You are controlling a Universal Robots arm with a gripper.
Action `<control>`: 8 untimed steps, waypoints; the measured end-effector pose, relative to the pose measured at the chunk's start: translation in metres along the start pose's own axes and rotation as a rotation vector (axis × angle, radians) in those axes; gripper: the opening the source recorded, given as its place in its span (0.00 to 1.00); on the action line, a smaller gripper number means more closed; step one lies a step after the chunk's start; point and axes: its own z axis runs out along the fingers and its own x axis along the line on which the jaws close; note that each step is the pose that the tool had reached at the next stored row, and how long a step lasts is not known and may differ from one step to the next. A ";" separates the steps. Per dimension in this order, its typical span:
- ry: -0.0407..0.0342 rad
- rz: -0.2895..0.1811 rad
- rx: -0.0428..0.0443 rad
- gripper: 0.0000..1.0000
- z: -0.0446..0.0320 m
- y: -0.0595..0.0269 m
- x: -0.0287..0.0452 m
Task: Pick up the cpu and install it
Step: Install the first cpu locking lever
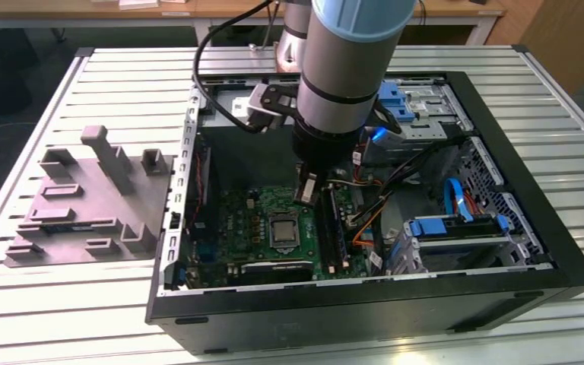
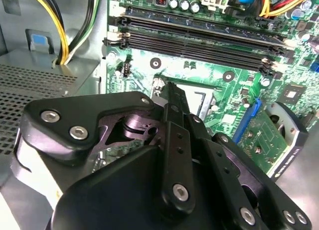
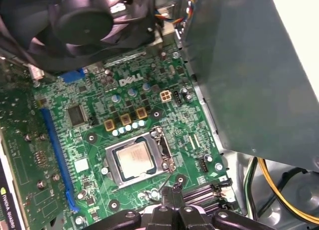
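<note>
Because the cpu (image 3: 135, 160) already lies flat inside the socket frame (image 3: 113, 171) of the green motherboard (image 3: 89, 140), the tool (image 3: 172, 192) hangs just beside it with its fingers drawn together on nothing. In the exterior view the grey fixture (image 1: 89, 205) sits on the bench (image 1: 49, 304), left of the case (image 1: 373, 304).

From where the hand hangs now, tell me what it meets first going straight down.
Probably the green motherboard, near the socket frame's edge beside the cpu seated in it. The hand sits just off the chip, though depth is unclear.
</note>
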 end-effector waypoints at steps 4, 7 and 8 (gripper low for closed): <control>0.0011 -0.013 0.0001 0.11 0.0000 -0.0009 0.0030; 0.0012 -0.014 0.0001 0.11 0.0000 -0.0010 0.0030; 0.0013 -0.014 0.0001 0.11 0.0000 -0.0010 0.0030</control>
